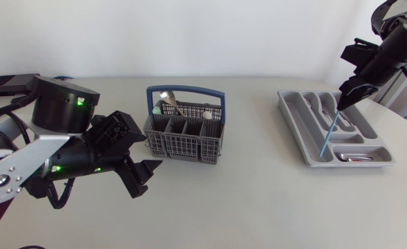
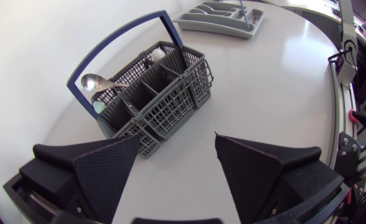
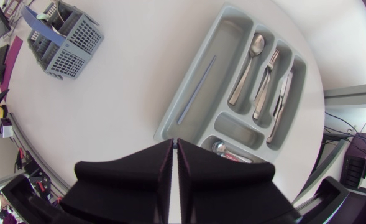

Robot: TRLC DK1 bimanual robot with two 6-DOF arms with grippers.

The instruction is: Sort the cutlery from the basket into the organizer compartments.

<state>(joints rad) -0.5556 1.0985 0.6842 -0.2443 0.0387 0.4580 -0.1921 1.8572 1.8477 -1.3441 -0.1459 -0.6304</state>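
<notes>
A white table [image 1: 258, 200] seen from above, with a robot arm coming in from each side. A grey basket [image 1: 184, 135] with a blue handle [image 1: 186, 90] stands near the middle of the table, closer to the far edge. A spoon [image 1: 167, 100] stands in one of its far compartments, with a few other pieces that are too small to tell. A grey organizer [image 1: 296, 131] lies by the right edge. Three of its long compartments hold a spoon [image 3: 248, 68], a fork [image 3: 266, 84] and a knife [image 3: 282, 102], one in each. A short compartment at its near end holds a small piece [image 3: 229, 152] with some red on it. The right hand [image 1: 345, 102] hangs above the organizer, its fingers pressed together on the top of a thin blue stick [image 1: 331, 131]. The stick slants down over the organizer's long compartment on the side facing the basket; whether its lower end touches the bottom cannot be told. The left hand [image 2: 176, 138] hovers over the table on the near left side of the basket, pointing at it, with its fingers wide apart and nothing between them
</notes>
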